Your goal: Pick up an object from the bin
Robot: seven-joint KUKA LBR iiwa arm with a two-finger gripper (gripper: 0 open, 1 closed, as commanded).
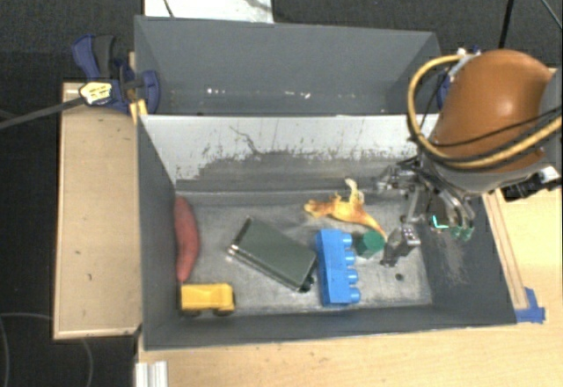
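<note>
Bin (290, 156): grey metal, sloped walls, scuffed floor; six loose things spread over the floor
Arm (493, 104): comes in from the right, with an orange cover and looped cables at the wrist, standing above the bin's right wall
Gripper (394, 255): low over the floor in the right part of the bin, its tip pointing down and to the left
Fingers: spread or pressed together, cannot tell
Green piece (371, 244): small, right of centre, nearest thing to the Gripper and just beside it on the left (whether the two touch cannot be judged); it lies against the upper right corner of the Blue brick
Blue brick (337, 269): studded toy block, long side running front to back, centre-right, near the Gripper
Toy animal (341, 208): yellow-orange, long-necked, lying behind the Blue brick and the Green piece, near the foot of the back wall
Dark grey box (274, 253): flat, rectangular, set askew in the middle of the floor, its right end just beside the Blue brick
Red thing (185, 240): long and rounded, lying along the foot of the left wall
Yellow toy (208, 297): small and blocky, front left corner, just in front of the Red thing's near end
</note>
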